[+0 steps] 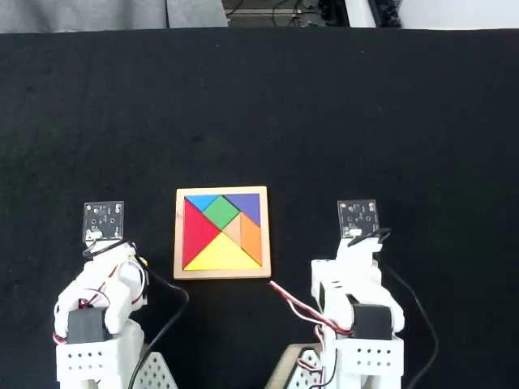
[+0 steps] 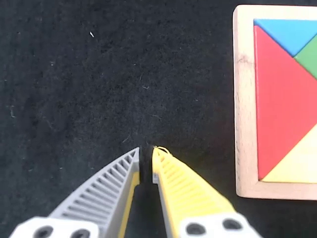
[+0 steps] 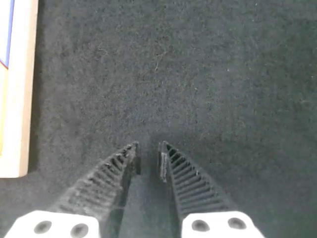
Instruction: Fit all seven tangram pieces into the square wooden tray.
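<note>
The square wooden tray [image 1: 178, 235] lies in the middle of the black table with all seven coloured pieces flat inside it: red triangle [image 1: 197, 231], yellow triangle [image 1: 221, 254], blue triangle [image 1: 201, 201], green square [image 1: 220, 212], purple piece [image 1: 247, 206], orange parallelogram [image 1: 253, 238] and a small peach triangle [image 1: 233, 230]. My left gripper [image 2: 147, 151] rests over bare cloth beside the tray's rim [image 2: 243, 99], shut and holding nothing. On the tray's other side, next to its rim [image 3: 20, 99], my right gripper [image 3: 148, 148] is shut to a thin gap, also holding nothing.
Both arms sit folded at the near edge, the left arm [image 1: 101, 300] and the right arm [image 1: 357, 300], each a short way from the tray. Cables trail by the bases. Black cloth stretches wide behind the tray.
</note>
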